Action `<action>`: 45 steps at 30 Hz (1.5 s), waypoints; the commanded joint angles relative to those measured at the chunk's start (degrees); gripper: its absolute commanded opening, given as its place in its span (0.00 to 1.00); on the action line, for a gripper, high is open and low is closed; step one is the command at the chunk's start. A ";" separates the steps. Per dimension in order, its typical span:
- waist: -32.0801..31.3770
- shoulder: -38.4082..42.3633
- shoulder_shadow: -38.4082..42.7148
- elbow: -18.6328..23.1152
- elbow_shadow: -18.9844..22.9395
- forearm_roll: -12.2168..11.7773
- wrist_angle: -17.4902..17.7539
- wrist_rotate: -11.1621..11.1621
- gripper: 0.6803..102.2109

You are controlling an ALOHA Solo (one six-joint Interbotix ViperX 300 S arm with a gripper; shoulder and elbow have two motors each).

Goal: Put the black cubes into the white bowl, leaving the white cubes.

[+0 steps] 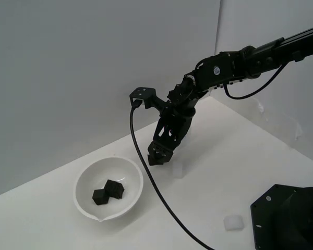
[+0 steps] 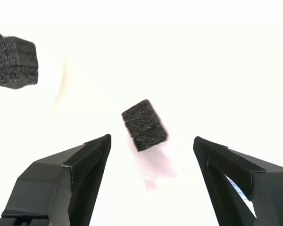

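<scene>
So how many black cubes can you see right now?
3. Two black cubes sit touching in the bowl; the third lies on the table between the open jaws, outside the bowl. None seems hidden.

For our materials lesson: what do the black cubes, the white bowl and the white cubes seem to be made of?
Black cubes: probably foam, with a matte, grainy, porous-looking surface. White bowl: likely glazed ceramic or hard plastic, with a smooth, glossy wall. White cubes: possibly soft plastic or foam, pale and slightly translucent; too small to tell.
</scene>
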 commanded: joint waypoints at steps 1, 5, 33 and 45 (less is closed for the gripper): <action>-1.58 0.44 0.62 -0.53 -0.88 -1.23 -0.09 0.26 0.98; -2.55 -1.41 -1.32 -0.62 -0.97 -1.32 -0.88 0.26 0.98; -1.67 -3.34 -3.08 -0.53 -0.79 -1.32 -1.76 0.62 0.20; 2.81 6.33 6.59 -1.41 -1.85 -0.79 4.13 0.26 0.19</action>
